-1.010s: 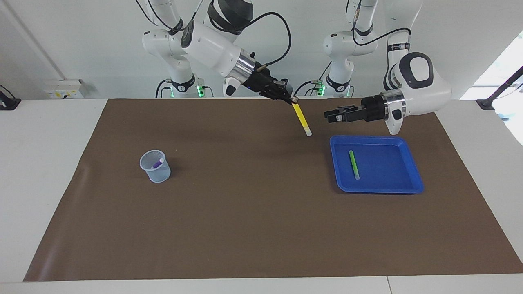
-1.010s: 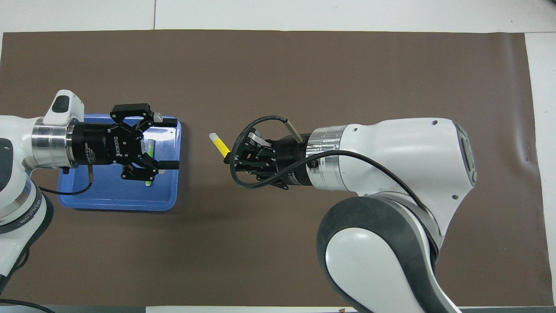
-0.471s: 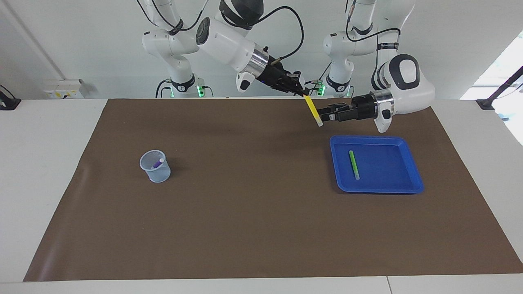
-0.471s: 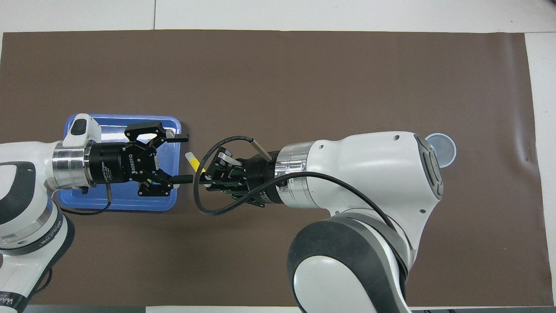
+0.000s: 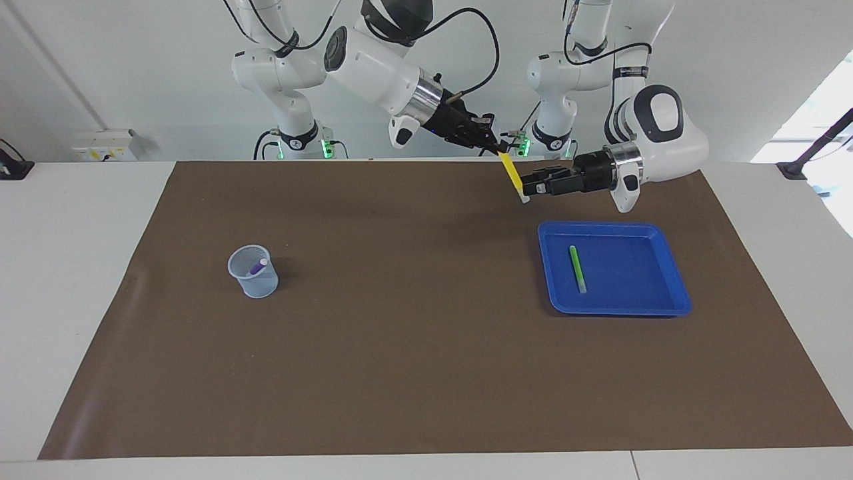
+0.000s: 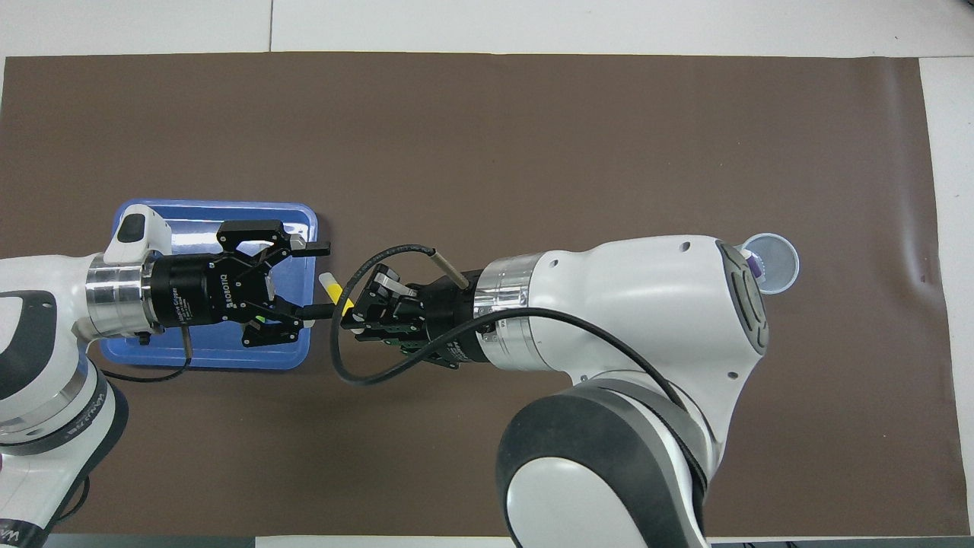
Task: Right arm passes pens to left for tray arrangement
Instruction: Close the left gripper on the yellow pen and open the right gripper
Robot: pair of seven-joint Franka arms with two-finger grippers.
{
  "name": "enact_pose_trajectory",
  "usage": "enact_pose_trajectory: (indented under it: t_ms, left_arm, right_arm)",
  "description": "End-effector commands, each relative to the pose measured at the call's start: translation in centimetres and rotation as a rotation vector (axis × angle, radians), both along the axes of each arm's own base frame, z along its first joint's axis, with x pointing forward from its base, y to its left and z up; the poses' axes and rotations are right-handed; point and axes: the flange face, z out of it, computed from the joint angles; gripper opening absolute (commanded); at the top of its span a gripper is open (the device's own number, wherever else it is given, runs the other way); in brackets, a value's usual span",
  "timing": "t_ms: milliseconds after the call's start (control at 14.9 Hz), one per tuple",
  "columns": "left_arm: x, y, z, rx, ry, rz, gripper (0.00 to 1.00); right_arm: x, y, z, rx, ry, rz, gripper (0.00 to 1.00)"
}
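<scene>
My right gripper (image 5: 496, 151) is shut on the upper end of a yellow pen (image 5: 512, 175), which hangs tilted above the mat beside the blue tray (image 5: 640, 303). Level and open, my left gripper (image 5: 531, 189) has the pen's pale lower end (image 6: 329, 279) between its spread fingers. The overhead view shows the left gripper (image 6: 319, 278) over the tray's edge (image 6: 137, 358), facing the right gripper (image 6: 351, 312). A green pen (image 5: 577, 269) lies in the tray. A purple pen (image 5: 258, 267) stands in a pale cup (image 5: 254, 281).
A brown mat (image 5: 400, 347) covers most of the white table. The cup (image 6: 776, 266) stands toward the right arm's end, partly hidden under the right arm in the overhead view.
The right arm carried the yellow pen toward the left arm's end. The left gripper came in around the pen's pale end, and its fingers have narrowed.
</scene>
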Motion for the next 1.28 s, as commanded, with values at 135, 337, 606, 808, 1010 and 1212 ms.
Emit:
enact_pose_trajectory:
  t_ms: [135, 337, 606, 808, 1010, 1212]
  left_arm:
    - [-0.7, 0.2, 0.2, -0.009, -0.008, 0.022, 0.56]
    - [-0.7, 0.2, 0.3, -0.010, -0.007, 0.021, 0.45]
    - [-0.7, 0.8, 0.3, -0.019, -0.002, 0.021, 0.34]
    - [-0.7, 1.0, 0.3, -0.020, 0.001, 0.024, 0.00]
    - [-0.7, 1.0, 0.3, -0.019, 0.001, 0.024, 0.00]
    - [-0.6, 1.4, 0.3, -0.019, 0.007, 0.034, 0.00]
  right_arm:
    - [-0.1, 0.7, 0.2, 0.011, 0.013, -0.005, 0.00]
    - [-0.1, 0.7, 0.3, 0.011, 0.013, -0.006, 0.00]
    - [-0.1, 0.7, 0.3, 0.008, 0.010, -0.005, 0.00]
    - [-0.2, 0.7, 0.2, 0.007, 0.012, -0.003, 0.00]
    - [-0.2, 0.7, 0.3, 0.007, 0.011, -0.002, 0.00]
    - [-0.1, 0.6, 0.2, 0.002, 0.007, 0.000, 0.45]
